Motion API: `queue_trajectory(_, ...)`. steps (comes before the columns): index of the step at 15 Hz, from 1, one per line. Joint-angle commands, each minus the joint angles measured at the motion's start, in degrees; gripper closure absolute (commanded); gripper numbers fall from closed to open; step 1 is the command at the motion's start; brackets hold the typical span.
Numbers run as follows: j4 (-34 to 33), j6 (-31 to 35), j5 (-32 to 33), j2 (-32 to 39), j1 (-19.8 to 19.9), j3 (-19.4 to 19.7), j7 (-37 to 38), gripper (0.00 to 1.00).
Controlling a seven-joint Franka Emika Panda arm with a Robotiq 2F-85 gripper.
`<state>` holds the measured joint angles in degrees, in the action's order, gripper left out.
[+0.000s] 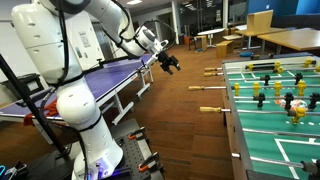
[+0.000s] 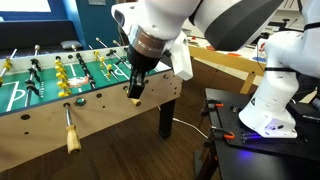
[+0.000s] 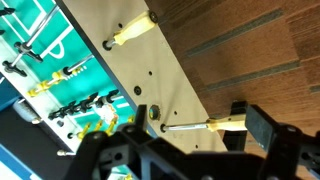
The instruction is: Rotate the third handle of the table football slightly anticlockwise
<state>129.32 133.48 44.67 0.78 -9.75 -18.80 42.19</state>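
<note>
The table football (image 1: 232, 120) has wooden handles on steel rods along its near side. Four show in an exterior view. My gripper (image 1: 169, 64) is open and empty, in the air to the left of the handles and apart from them. In an exterior view my gripper (image 2: 135, 86) overlaps one handle, and another handle (image 2: 69, 131) lies further left. In the wrist view a handle (image 3: 225, 124) lies between my open fingers (image 3: 180, 140), near the right finger. A second handle (image 3: 135, 32) is above.
Wooden floor (image 1: 180, 120) lies between my base and the football table. A blue table-tennis table (image 1: 110, 72) stands behind my arm. Tables and chairs (image 1: 280, 38) stand at the back. The black robot stand (image 2: 235, 125) is beside the football table's leg (image 2: 166, 118).
</note>
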Motion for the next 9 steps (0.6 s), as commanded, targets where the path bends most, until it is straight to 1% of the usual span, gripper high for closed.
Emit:
queue_trajectory(1,-5.02,-0.58,13.34,7.30,-2.97,2.27,15.73,0.00)
queue_trajectory(5,-8.39,-3.11,27.98,16.11,-8.26,3.33,33.53,0.00)
queue_trajectory(7,-10.18,-5.68,33.70,20.66,-10.79,3.26,39.41,0.00)
queue_trajectory(9,-12.32,-9.60,37.38,25.01,-13.16,3.08,43.23,0.00)
